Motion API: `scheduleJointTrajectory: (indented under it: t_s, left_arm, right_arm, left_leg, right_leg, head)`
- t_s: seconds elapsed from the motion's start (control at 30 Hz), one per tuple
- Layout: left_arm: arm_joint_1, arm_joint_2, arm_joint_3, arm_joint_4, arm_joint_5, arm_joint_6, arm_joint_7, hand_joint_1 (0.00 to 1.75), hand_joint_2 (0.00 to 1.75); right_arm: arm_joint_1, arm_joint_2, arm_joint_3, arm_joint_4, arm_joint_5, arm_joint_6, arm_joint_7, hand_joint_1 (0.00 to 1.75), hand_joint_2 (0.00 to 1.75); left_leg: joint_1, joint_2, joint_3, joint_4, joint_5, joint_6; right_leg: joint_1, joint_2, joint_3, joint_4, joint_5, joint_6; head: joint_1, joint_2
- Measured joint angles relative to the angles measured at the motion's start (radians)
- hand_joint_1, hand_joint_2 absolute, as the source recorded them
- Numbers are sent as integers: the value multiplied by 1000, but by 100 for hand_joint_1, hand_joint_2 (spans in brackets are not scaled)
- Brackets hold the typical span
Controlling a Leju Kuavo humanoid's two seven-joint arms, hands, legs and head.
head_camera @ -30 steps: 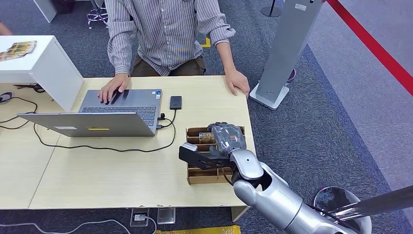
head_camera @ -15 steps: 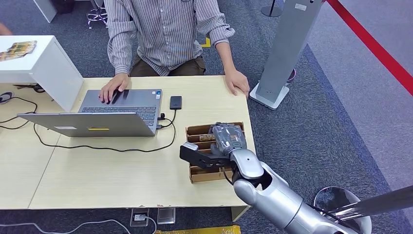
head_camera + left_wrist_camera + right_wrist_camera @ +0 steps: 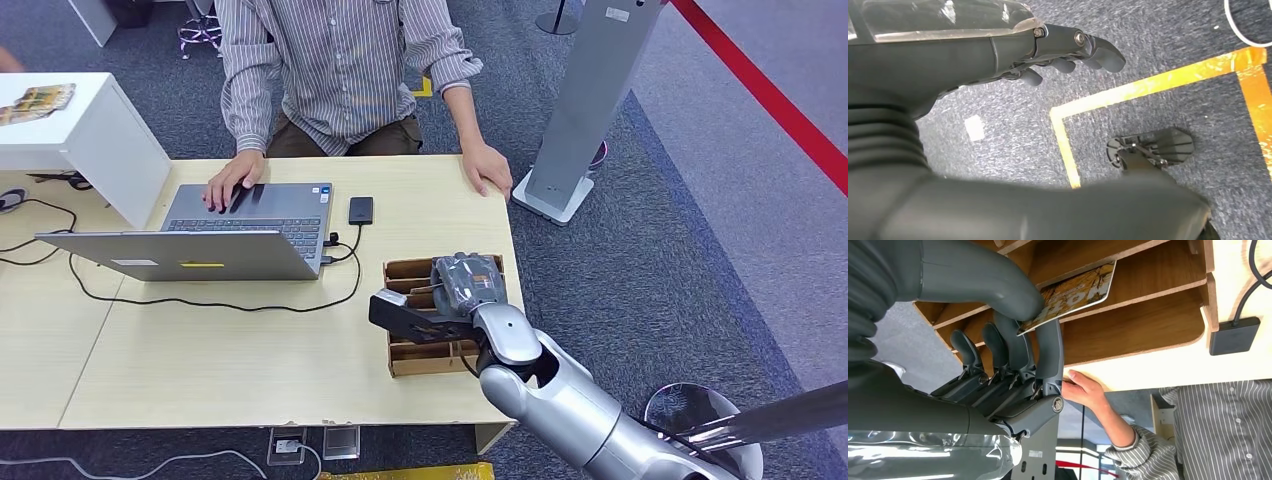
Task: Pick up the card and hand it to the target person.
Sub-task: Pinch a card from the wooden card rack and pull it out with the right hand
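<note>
Here, card [image 3: 1070, 296] pinched between right hand [image 3: 1013, 355] thumb and fingers [image 3: 1050, 352], in wooden organiser [image 3: 1148, 315].

Open laptop [image 3: 215, 235] on bench [image 3: 200, 360], far side-left of the robot hand. Black external drive just beside laptop. Grey pillar base [image 3: 553, 195] on carpet beyond bench edge.

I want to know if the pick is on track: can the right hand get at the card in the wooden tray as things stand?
Probably yes: the right hand is already in the wooden tray, thumb and fingers either side of the card.
</note>
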Motion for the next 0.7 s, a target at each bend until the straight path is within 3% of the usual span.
scheduleJointTrajectory:
  t_s: [0.7]
  left_arm:
    - [9,0,0,0,4,9,9,0,175]
  right_arm:
    - [0,-1,-3,-2,-11,-28,17,140,175]
  left_leg:
    - [0,0,0,0,0,0]
  right_leg:
    - [0,0,0,0,0,0]
  head:
    - [0,0]
